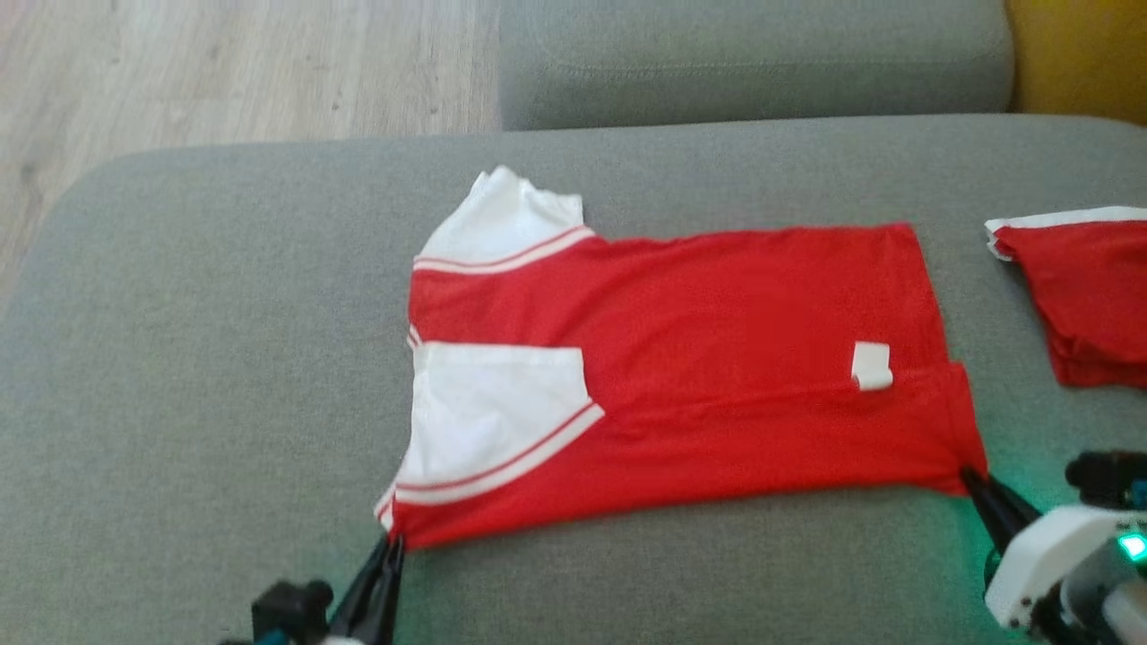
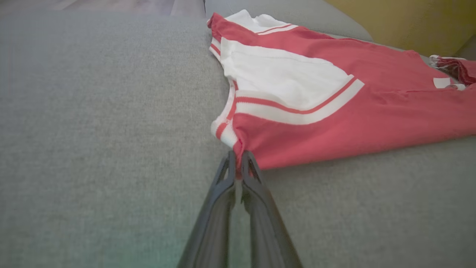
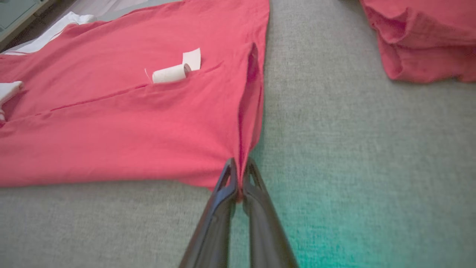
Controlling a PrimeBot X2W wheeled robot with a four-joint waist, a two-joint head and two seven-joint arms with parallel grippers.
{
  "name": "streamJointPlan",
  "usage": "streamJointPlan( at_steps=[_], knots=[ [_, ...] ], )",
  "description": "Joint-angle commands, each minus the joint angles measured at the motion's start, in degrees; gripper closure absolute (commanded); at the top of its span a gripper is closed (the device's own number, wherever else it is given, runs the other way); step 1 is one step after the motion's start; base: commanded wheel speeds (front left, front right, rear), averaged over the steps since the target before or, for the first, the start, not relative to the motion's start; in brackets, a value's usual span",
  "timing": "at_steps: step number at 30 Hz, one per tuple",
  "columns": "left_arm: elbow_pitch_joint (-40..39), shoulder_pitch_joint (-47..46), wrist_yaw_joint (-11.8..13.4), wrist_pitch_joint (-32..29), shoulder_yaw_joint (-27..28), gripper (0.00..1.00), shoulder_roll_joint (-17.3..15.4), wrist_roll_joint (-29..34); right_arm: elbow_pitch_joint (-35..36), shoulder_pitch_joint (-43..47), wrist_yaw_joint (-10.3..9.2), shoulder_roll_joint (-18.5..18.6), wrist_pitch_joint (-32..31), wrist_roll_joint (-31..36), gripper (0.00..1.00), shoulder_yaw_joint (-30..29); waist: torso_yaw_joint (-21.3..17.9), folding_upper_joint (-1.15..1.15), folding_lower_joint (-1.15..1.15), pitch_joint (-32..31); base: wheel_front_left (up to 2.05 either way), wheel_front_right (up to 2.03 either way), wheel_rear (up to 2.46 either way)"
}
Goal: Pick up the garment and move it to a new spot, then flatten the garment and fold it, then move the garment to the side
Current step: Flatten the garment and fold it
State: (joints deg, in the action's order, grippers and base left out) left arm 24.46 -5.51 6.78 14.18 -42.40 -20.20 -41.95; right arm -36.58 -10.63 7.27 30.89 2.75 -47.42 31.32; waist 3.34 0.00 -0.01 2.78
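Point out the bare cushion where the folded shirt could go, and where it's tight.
Widest free patch: the grey cushion left of the shirt, out to its rounded edge. A bare strip also runs behind the shirt up to the backrest. Crowded: the right, where a narrow gap separates the shirt from the other red garment, with the right gripper pinching there.

The left end effector (image 1: 390, 548) rises from the lower left of the head view. Its two dark fingers are pressed together, pinching the near left corner of the garment (image 1: 717, 358). The right end effector (image 1: 974, 479) reaches in from the lower right, slanting up and to the left, with its fingers likewise closed on the near right corner. Behind it sits the white wrist (image 1: 1039, 555), with a green light (image 1: 1134, 546) glowing on it.
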Motion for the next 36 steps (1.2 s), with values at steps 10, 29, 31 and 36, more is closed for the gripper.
streamJointPlan(
  at_steps=[10,29,31,36],
  knots=[
    [-8.14,5.2,3.5,-1.23,1.43,1.0,-4.24,-1.13,5.08,7.56,0.22,3.22,0.76,1.2,1.0,-4.72,0.07,0.0,0.01,-2.31,0.0,0.0,0.0],
    [-10.04,5.17,4.19,-3.11,1.18,0.53,-4.53,-2.34,13.13,15.24,0.22,1.31,-3.21,5.74,0.0,-15.47,-0.22,0.0,0.01,-0.4,0.0,0.0,0.0],
    [-9.82,4.79,4.02,-3.66,1.05,0.0,-4.48,-2.52,14.16,15.22,0.22,0.87,-1.6,7.63,0.0,-17.11,-0.28,0.0,0.01,-0.22,0.0,0.0,0.0],
    [-10.5,0.96,4.54,-7.03,-0.65,0.0,-5.83,0.2,15.84,15.57,0.22,-0.53,0.85,10.98,0.0,-20.77,-0.04,0.0,0.01,0.73,0.0,0.0,0.0]
  ],
)
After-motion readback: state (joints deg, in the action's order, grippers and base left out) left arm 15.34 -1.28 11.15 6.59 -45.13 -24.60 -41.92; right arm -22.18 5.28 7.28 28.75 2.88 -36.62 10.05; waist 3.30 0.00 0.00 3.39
